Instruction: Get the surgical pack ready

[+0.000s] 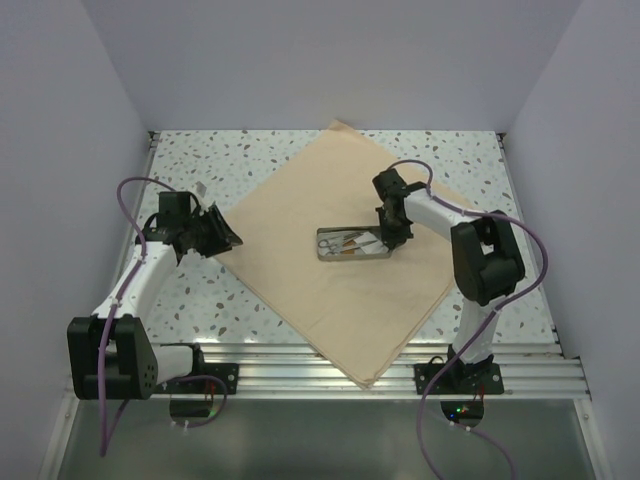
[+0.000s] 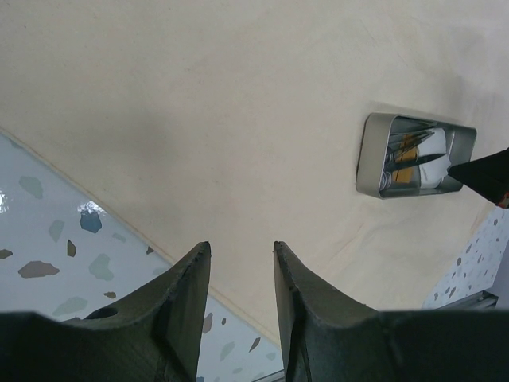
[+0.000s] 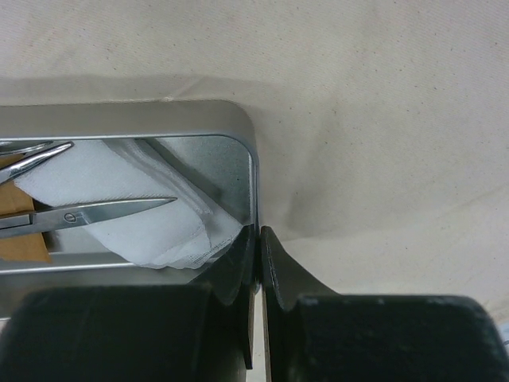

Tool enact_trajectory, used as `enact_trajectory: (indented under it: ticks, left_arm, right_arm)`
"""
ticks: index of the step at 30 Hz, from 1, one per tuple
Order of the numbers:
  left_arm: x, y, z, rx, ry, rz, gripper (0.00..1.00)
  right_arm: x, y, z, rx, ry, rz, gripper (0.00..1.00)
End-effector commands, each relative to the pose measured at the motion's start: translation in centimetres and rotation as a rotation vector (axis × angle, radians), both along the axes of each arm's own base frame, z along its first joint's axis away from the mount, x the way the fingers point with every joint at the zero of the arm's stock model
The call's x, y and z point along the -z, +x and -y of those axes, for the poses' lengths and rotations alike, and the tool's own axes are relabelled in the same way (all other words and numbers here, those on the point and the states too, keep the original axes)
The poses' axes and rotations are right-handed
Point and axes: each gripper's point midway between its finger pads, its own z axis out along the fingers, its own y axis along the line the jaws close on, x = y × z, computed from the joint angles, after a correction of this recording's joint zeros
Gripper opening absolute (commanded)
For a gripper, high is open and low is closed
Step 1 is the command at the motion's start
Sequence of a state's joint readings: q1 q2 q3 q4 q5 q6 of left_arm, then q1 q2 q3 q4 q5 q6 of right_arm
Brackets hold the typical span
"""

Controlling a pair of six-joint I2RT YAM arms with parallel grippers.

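Covering most of the speckled bench [image 1: 250,170], the surgical pack [image 1: 290,210] lies unfolded as a flat tan cloth sheet, turned corner-on to the arms. Its left corner lies directly under the left hand [image 1: 222,235]. In the left wrist view the cloth's edge passes just short of the fingertips and the sheet spreads away ahead of them. The left hand's fingers [image 2: 191,286] stand apart with nothing between them.

A small steel tray [image 1: 320,244] rests on the cloth, well ahead of the left hand and directly at the right hand [image 1: 385,235]. The right hand is clamped on the tray's end wall, with one finger [image 3: 238,263] inside the rim and the other outside, against the cloth.

Inside the tray, just beside the inner finger, lie a folded white gauze pad [image 3: 159,239] and silver scissors [image 3: 111,211] on top of it.
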State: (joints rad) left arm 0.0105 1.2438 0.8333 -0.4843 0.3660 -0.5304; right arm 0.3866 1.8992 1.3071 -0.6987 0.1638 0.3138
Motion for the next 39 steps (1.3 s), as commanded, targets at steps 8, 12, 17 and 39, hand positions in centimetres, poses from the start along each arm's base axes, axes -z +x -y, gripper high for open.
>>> enact_trajectory:
  ticks: [8,12,17,39]
  left_arm:
    - [-0.8,0.6,0.1,0.014,0.008,0.031,0.44]
    - [-0.6,0.5,0.0,0.019,0.017,0.03,0.44]
    - [-0.6,0.5,0.0,0.03,0.019,0.04,0.43]
    - [1.1,-1.8,1.4,0.117,0.012,0.023,0.42]
  right_arm:
    - [-2.8,1.3,-0.5,0.018,0.007,0.047,0.53]
    - [-5.6,-0.6,1.0,0.016,-0.038,0.027,0.66]
    - [-6.7,-8.5,-1.2,-0.039,0.098,-0.134,0.67]
    - [-2.2,-32.2,-11.4,-0.61,0.096,-0.238,0.58]
